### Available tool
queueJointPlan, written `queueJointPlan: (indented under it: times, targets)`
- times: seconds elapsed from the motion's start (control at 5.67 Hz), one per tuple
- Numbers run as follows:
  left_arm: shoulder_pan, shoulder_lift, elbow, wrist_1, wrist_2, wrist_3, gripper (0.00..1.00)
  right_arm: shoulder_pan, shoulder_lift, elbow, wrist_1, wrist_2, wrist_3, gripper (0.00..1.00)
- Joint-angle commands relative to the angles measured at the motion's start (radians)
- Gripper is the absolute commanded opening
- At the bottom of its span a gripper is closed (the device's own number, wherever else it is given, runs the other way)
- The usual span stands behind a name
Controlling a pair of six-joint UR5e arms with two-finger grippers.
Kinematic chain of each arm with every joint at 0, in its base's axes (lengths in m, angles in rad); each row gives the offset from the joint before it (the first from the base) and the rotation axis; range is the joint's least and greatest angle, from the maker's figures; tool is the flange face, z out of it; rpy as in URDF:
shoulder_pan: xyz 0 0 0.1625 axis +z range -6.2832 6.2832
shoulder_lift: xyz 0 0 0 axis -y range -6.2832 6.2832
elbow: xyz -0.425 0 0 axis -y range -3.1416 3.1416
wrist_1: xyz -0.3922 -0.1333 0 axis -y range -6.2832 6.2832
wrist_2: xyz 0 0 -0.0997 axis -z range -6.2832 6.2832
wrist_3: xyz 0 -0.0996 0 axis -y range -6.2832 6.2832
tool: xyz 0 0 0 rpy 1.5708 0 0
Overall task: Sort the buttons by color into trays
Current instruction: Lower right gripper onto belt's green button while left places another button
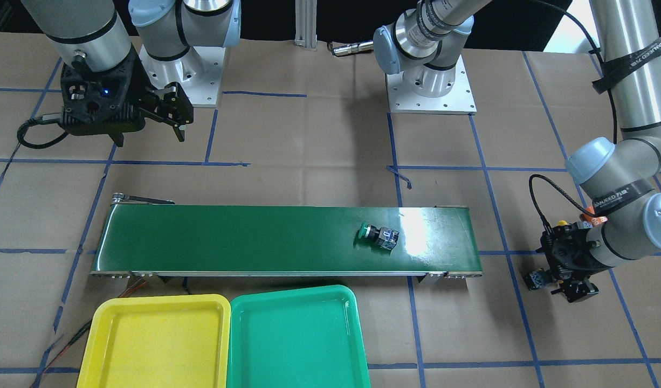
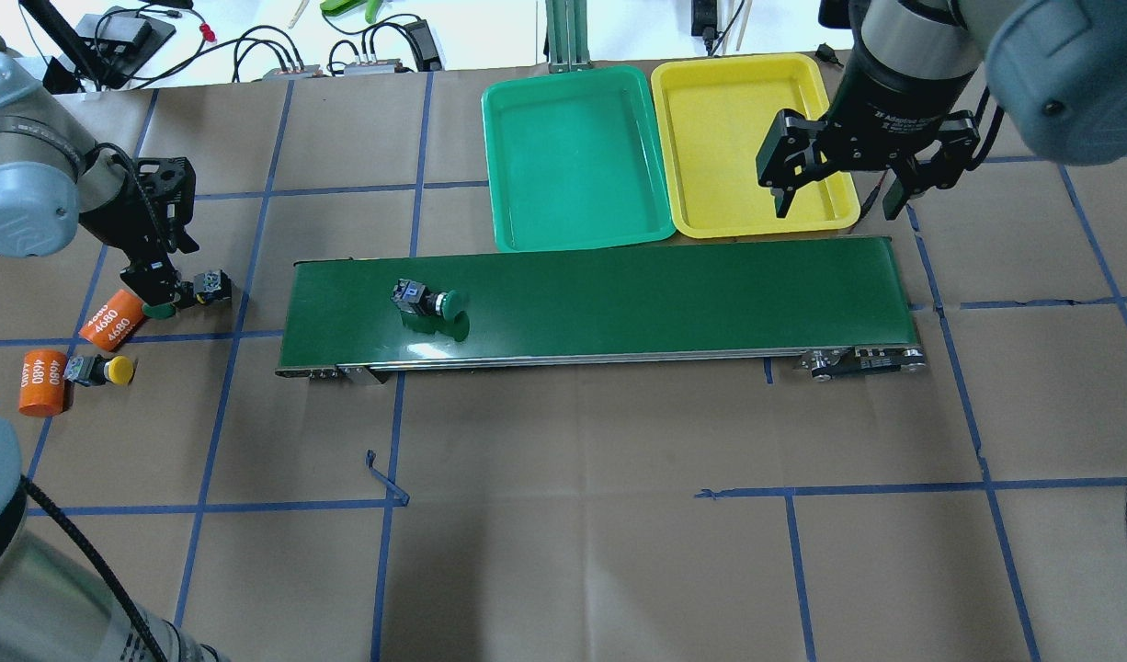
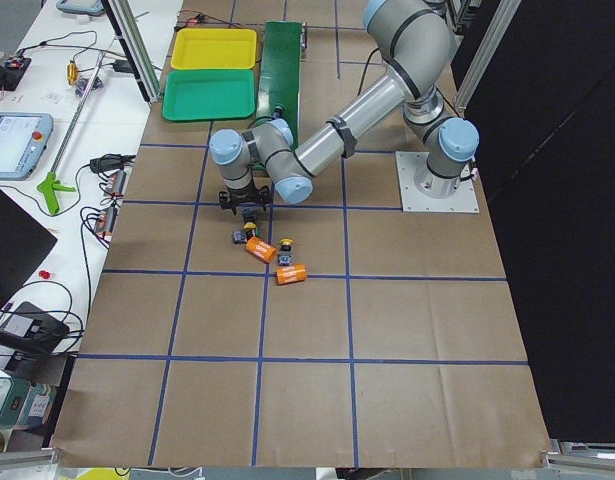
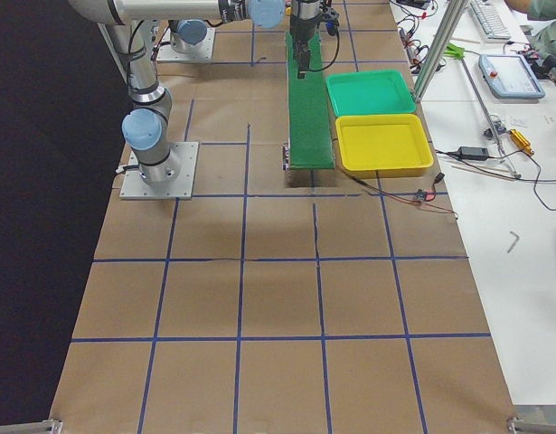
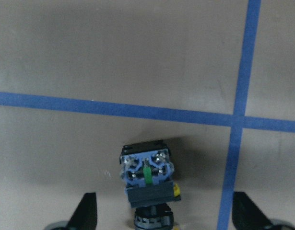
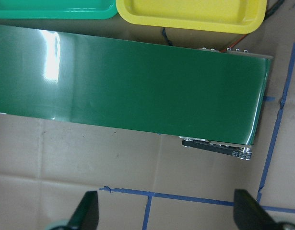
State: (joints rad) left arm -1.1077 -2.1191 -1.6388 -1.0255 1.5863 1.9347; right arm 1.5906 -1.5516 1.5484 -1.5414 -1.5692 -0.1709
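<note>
One green-capped button (image 2: 430, 302) lies on its side on the conveyor belt (image 2: 619, 294), towards its left end. A second green button (image 5: 147, 175) lies on the paper between the wide-apart fingers (image 5: 87, 213) of my open left gripper (image 2: 164, 290), which touches nothing. A yellow button (image 2: 106, 370) lies further left on the table. My right gripper (image 2: 837, 198) hangs open and holds nothing over the belt's right end, by the yellow tray (image 2: 747, 138). Nothing lies in the yellow tray or the green tray (image 2: 577, 156) beside it.
Two orange cylinders marked 4680 (image 2: 111, 320) (image 2: 44, 382) lie close to the left gripper and the yellow button. Cables and tools (image 2: 278, 55) sit beyond the table's far edge. Blue tape lines (image 2: 398, 414) cross the brown paper.
</note>
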Motion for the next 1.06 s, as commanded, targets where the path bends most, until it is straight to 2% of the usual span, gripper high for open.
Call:
queueJointPlan:
  times: [0.0, 0.18, 0.35, 0.53, 0.71, 0.88]
  targets:
    - [-0.001, -0.025, -0.006, 0.024, 0.003, 0.026, 0.93, 0.005, -0.021, 0.024, 0.009, 0.000, -0.175, 1.00]
    - [-0.006, -0.036, -0.006, 0.024, 0.006, 0.044, 0.75, 0.005, -0.062, 0.074, 0.007, -0.003, -0.396, 1.00]
    - [-0.004, -0.032, -0.003, 0.034, 0.006, 0.053, 0.23, 0.005, -0.091, 0.110, 0.003, -0.002, -0.652, 1.00]
    - [-0.004, -0.025, -0.003, 0.036, 0.004, 0.049, 0.04, 0.006, -0.082, 0.125, -0.014, 0.001, -0.890, 1.00]
    - [-0.018, 0.000, -0.003, 0.025, 0.006, 0.047, 0.01, 0.008, -0.078, 0.130, -0.014, 0.001, -1.121, 1.00]
    - [-0.027, 0.061, 0.003, -0.046, 0.006, 0.046, 0.01, 0.006, -0.056, 0.147, -0.070, 0.000, -1.203, 1.00]
